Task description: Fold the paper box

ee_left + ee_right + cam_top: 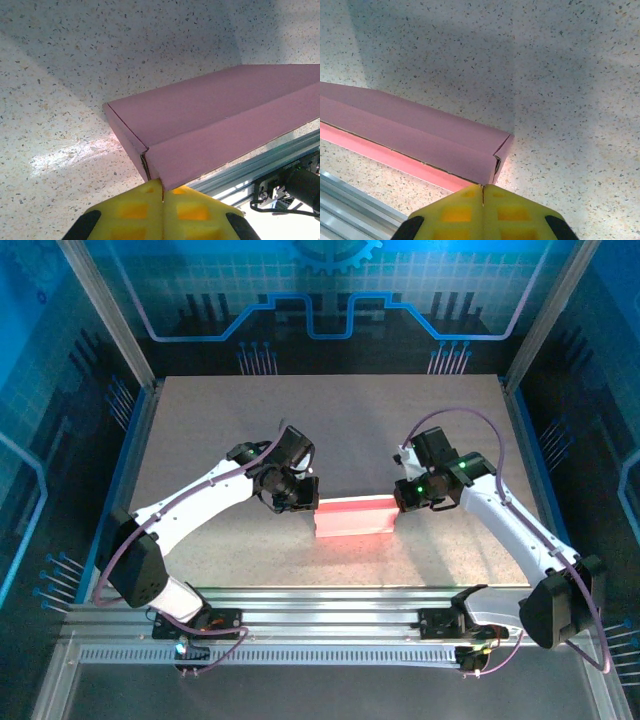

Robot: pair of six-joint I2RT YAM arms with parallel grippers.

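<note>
The paper box (355,517) is a long, low pink shape held up above mid-table, near the front edge. My left gripper (306,502) is at its left end and my right gripper (399,502) at its right end. In the left wrist view the yellow fingers (135,210) are pressed together, and my left gripper (162,186) is shut on the lower corner of the paper box (225,115), where a seam gapes slightly. In the right wrist view my right gripper (483,189) is likewise shut on the bottom corner of the paper box (420,130), beside a slightly open end flap.
The speckled table (330,430) stretches behind the box. An aluminium rail (320,600) runs along the near edge, close to the box, and appears in the wrist views as the rail (260,165) and the rail (350,200). Frame posts and blue walls enclose the sides.
</note>
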